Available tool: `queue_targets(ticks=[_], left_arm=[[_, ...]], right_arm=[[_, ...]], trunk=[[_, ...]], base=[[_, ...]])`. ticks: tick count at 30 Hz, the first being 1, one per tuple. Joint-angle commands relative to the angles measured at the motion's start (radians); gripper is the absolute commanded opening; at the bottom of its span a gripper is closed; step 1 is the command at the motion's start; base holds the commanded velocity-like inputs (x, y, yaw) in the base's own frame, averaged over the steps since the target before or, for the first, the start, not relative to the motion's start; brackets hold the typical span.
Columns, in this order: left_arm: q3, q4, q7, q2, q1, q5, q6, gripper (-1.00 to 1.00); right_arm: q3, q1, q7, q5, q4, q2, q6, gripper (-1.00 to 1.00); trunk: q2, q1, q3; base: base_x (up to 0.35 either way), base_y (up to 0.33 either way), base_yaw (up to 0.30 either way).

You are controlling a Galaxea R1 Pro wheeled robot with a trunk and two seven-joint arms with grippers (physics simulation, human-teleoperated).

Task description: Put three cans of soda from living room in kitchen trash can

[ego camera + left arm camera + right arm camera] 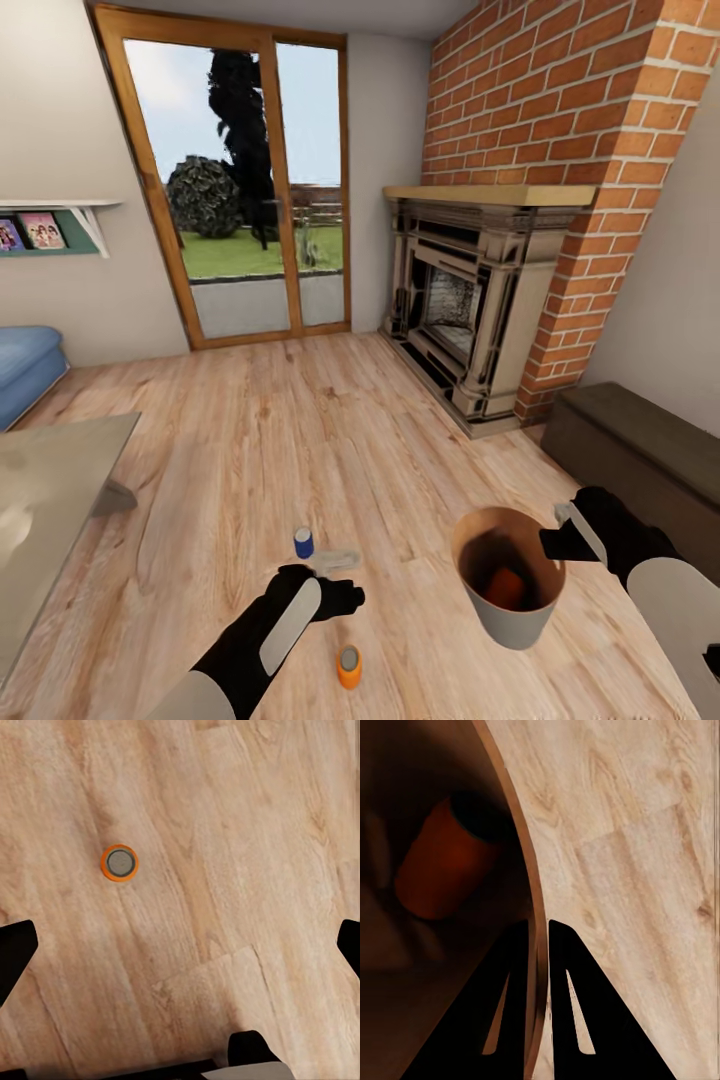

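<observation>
Cans of soda, three counted: one orange can (pixel 349 666) standing on the wood floor (pixel 300 420) near the left claw (pixel 335 597); one blue can (pixel 304 543) just beyond it; one orange can (pixel 442 862) lying inside the trash can (pixel 505 620). Likely light, stiff, slick; best taken round the side wall. Left claw is hovering open, empty. Right claw (pixel 538 937) is pinching the trash can's rim.

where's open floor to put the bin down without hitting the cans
Widest bare floor lies between the fireplace and low table. Crowded near the left gripper: blue can beyond it, orange can nearer. The right gripper pinches the bin rim.
</observation>
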Motion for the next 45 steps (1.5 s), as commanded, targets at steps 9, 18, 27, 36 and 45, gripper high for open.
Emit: queue_targets(ticks=[9,18,27,36,45], left_arm=[[0.0,0.0,-0.004,0.002,0.0,0.0,-0.008,1.0],[0.0,0.0,-0.008,0.005,0.001,0.0,-0.031,1.0],[0.0,0.0,-0.009,0.005,0.002,0.0,-0.037,1.0],[0.0,0.0,-0.01,0.004,0.002,0.0,-0.037,1.0],[0.0,0.0,-0.011,0.003,0.002,0.001,-0.038,1.0]], right_arm=[[0.0,0.0,0.006,-0.006,-0.001,0.001,0.0,-1.0],[-0.002,0.0,0.006,-0.006,-0.001,-0.001,-0.001,-1.0],[-0.002,0.001,0.006,-0.006,-0.001,-0.001,-0.001,-1.0],[-0.002,0.001,0.006,-0.005,-0.001,-0.001,0.0,-1.0],[-0.002,0.001,0.006,-0.005,-0.001,-0.001,0.0,-1.0]], trunk=[[0.0,0.0,0.0],[0.0,0.0,0.0],[0.0,0.0,-0.002],[0.0,0.0,-0.001],[0.0,0.0,0.01]], base=[[0.0,0.0,-0.203],[0.0,0.0,-0.031],[0.0,0.0,-0.046],[0.0,0.0,-0.005],[0.0,0.0,0.0]])
